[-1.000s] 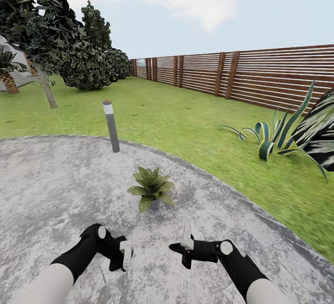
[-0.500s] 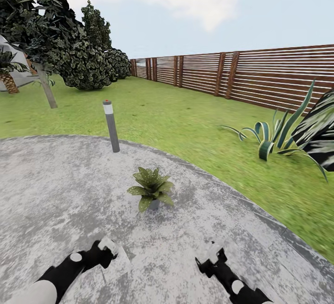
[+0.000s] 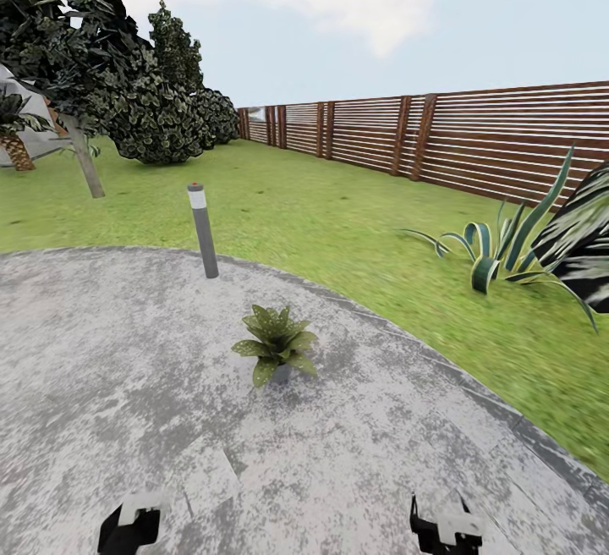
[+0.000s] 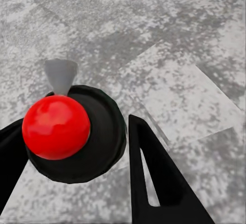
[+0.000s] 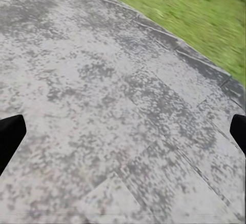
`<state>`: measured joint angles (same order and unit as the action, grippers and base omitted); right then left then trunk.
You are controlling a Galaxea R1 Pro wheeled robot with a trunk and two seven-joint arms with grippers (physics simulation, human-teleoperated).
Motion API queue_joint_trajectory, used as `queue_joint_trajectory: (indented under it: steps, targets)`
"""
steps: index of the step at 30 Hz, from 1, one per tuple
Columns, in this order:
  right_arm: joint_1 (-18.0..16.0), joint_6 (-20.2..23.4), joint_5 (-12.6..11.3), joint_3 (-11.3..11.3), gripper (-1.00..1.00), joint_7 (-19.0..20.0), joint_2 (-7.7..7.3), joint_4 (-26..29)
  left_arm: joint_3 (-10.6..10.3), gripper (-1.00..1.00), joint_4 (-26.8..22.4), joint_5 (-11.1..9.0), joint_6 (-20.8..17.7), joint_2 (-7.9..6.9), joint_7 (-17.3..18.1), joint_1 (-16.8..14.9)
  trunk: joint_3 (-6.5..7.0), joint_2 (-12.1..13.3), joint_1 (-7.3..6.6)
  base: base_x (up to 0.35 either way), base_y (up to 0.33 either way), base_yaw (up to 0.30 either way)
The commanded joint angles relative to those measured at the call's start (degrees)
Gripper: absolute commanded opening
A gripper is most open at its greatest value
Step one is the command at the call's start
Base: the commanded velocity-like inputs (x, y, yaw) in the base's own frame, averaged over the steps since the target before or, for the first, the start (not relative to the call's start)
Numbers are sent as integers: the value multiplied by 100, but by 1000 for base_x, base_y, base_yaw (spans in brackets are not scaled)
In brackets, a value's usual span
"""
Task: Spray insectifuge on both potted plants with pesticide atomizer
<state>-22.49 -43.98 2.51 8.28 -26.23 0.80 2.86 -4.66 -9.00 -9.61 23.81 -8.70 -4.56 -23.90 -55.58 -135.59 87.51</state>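
Paved garden circle seen from my head camera, with my two grippers low at the near edge.

My left gripper [image 3: 135, 523] hangs over the pesticide atomizer [image 4: 100, 142], which stands upright on the paving [image 5: 123, 106] between my spread fingers [image 4: 154, 172]. The jaws are parted and not clamped: a sliver of ground shows between one finger and the bottle. My right gripper [image 3: 446, 530] is spread wide and holds nothing.

This pose would fit either closing in to lift the bottle or having just let it go. If it is a grasp, I judge it wants both fingers level on the round body, below the cap, squeezing evenly so the bottle does not tip or roll out. I would keep the nozzle [image 4: 60, 75] facing away from my fingers.

The atomizer is a squat, glossy black bottle, round from above, with a shiny red ball [image 4: 56, 126] on top and a small grey cone nozzle (likely smooth and slippery). The paving is mottled grey stone. One potted plant [image 3: 276, 343], spotted green leaves in a small dark pot, stands ahead of me; grass [image 3: 355, 225] lies beyond.
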Motion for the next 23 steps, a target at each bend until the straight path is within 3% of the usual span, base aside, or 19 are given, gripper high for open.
queue_joint_trajectory:
  steps: [1, 23]
  targets:
    - [-3, 5, 31, 42, 100, -59, 0, -54, -55, -100, 6, -80, 17, -4, -22, -1, -5, -2, -1, 0, 0, 0]
    - [245, 91, 30, 35, 100, -49, 7, -142, -71, -100, 101, -72, 34, -20, -19, 86, -5, -2, -1, 0, 0, 0]
